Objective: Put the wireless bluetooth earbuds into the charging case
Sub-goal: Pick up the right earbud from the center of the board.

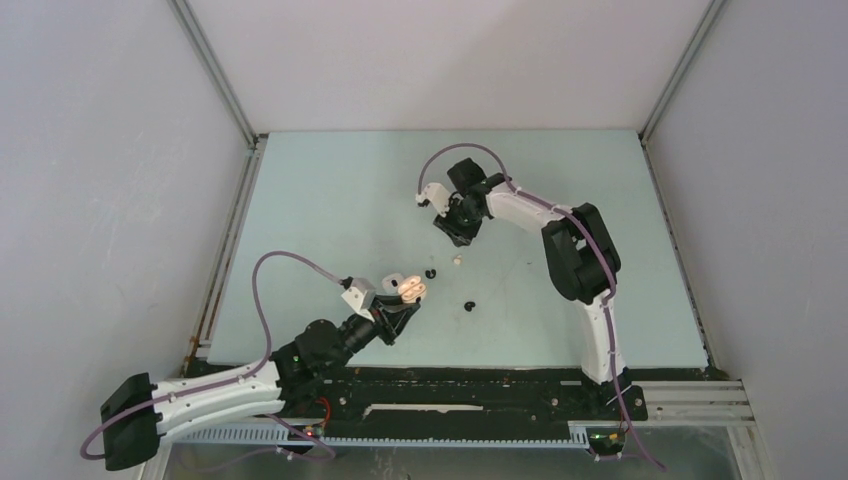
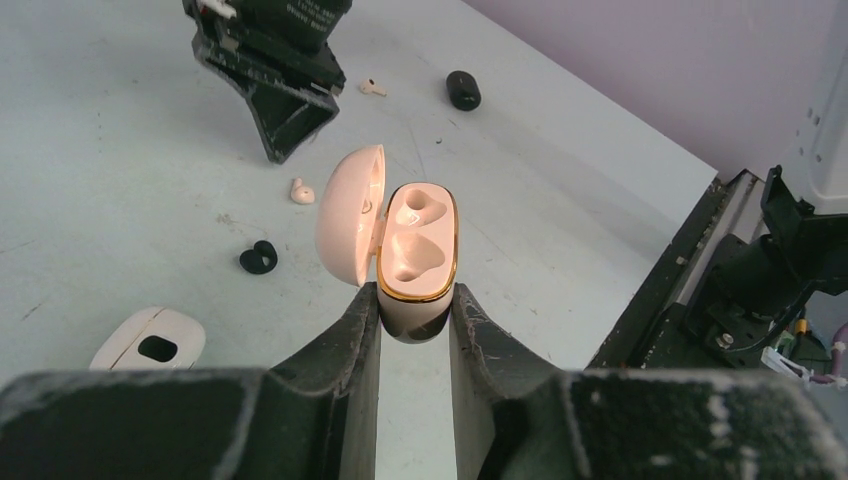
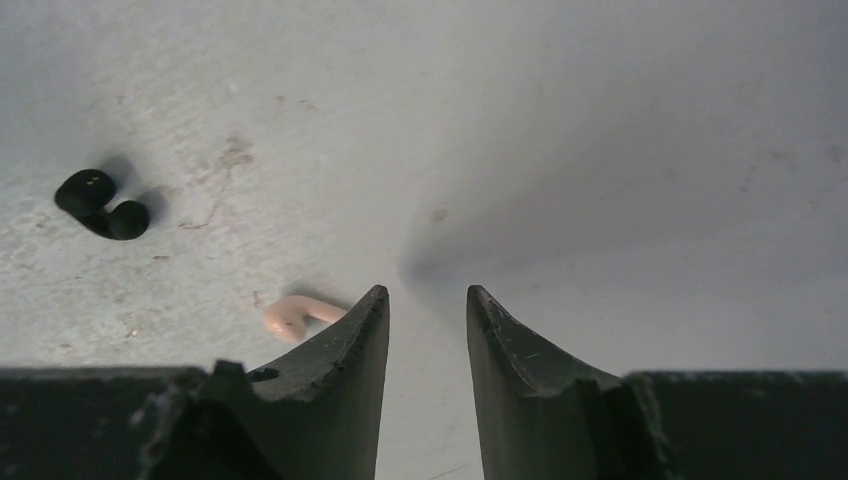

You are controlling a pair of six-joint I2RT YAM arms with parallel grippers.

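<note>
The left gripper (image 2: 415,300) clamps the open pink, gold-rimmed charging case (image 2: 418,240). The right gripper (image 3: 428,296), half open, holds nothing beside a pink stemmed earbud (image 3: 290,317).

Robotics lab test cell, by every sign. Boxed in with plain grey panels (image 1: 100,200) at nine, twelve and three o'clock, framed by aluminium posts (image 1: 215,70). Floored with a pale, scuffed tabletop (image 1: 330,190). Fitted at six o'clock with a black mounting plate (image 1: 450,385), a slotted cable duct (image 1: 240,435), a cabled left arm (image 1: 325,345) and right arm (image 1: 580,255).
</note>
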